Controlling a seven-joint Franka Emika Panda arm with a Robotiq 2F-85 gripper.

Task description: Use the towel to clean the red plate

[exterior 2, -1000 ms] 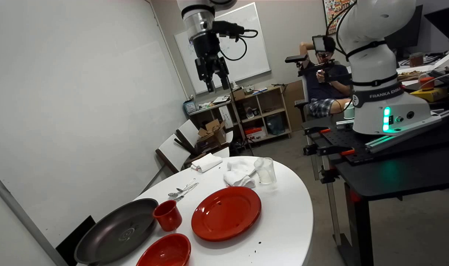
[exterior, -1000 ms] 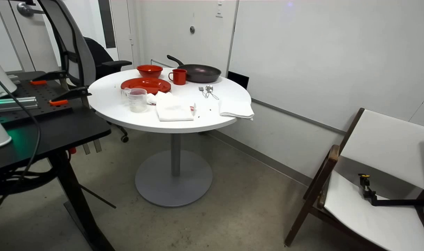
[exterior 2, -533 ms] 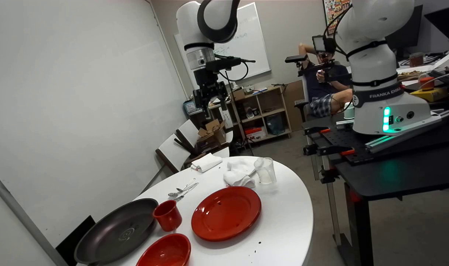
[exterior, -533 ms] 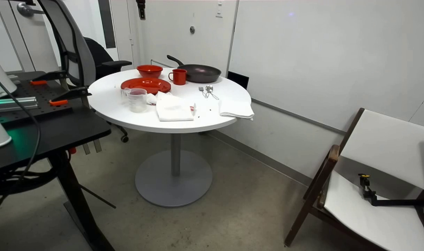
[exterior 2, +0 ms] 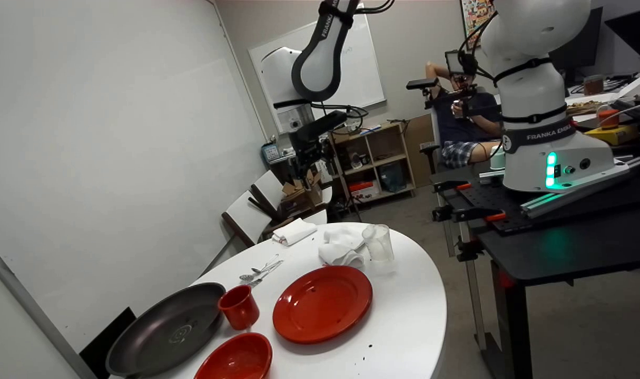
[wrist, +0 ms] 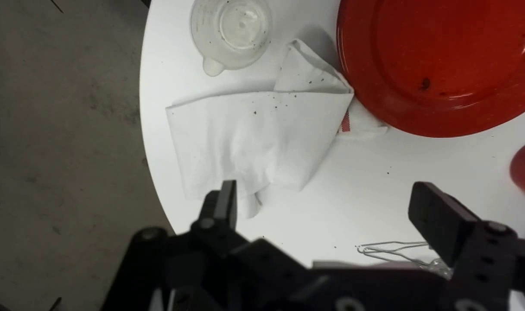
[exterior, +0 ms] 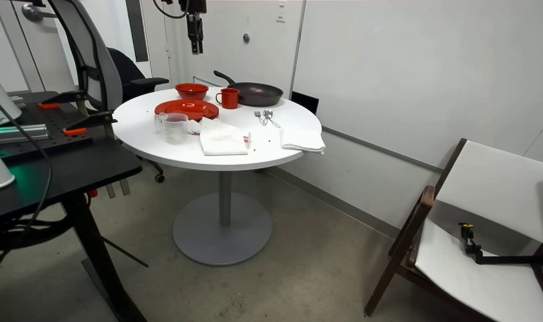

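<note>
The red plate (exterior: 186, 107) lies on the round white table; it also shows in an exterior view (exterior 2: 322, 305) and, with a dark speck on it, in the wrist view (wrist: 452, 52). A white towel (exterior: 223, 139), folded and rumpled, lies beside it; it also shows in an exterior view (exterior 2: 342, 246). In the wrist view the towel (wrist: 253, 138) has dark crumbs, and a corner with a red stripe lies by the plate's rim. My gripper (wrist: 322, 185) is open and empty, high above the table in both exterior views (exterior: 196, 50) (exterior 2: 310, 176).
A clear measuring cup (wrist: 240, 26) stands close to the towel and plate. A second folded white towel (exterior: 303, 141) lies at the table edge. Metal utensils (exterior 2: 262, 271), a red mug (exterior 2: 239, 307), a red bowl (exterior 2: 238, 358) and a dark pan (exterior 2: 167, 331) share the table.
My gripper has come down from above toward the table, entering one exterior view from the top, and its wrist has turned. The towel, the plate and the other tableware have not moved.
</note>
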